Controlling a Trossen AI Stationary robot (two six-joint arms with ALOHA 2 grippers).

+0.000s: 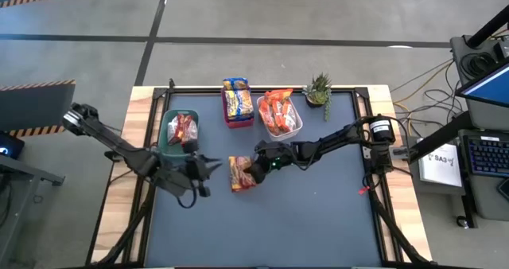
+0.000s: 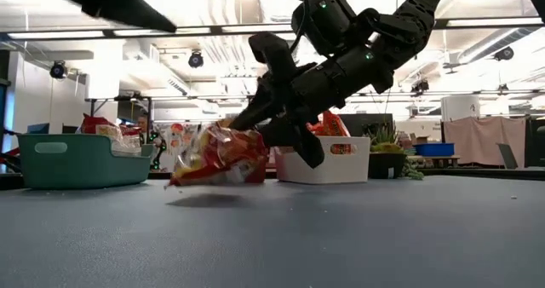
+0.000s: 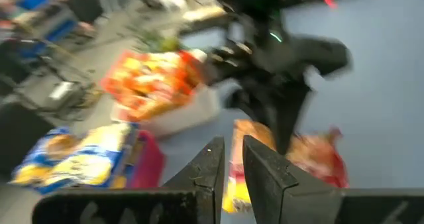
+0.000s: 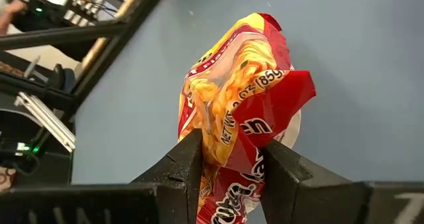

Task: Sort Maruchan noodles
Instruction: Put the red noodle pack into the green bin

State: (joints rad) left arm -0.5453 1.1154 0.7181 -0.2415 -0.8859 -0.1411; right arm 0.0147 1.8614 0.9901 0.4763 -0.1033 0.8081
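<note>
Here the right gripper (image 4: pixel 228 168) is pinching a red-orange noodle packet (image 4: pixel 245 111) near the middle of the dark table (image 1: pixel 318 213), and in the low view the packet hangs just above the surface. On its wrapper print such as "NET WT" and "(85g)" can be read. The left gripper (image 3: pixel 228 161) moves nearby, its fingers almost pressed together, holding nothing.

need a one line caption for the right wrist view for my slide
Right gripper shut on a red-orange Maruchan noodle packet, crumpled between its fingers above the dark table.
</note>
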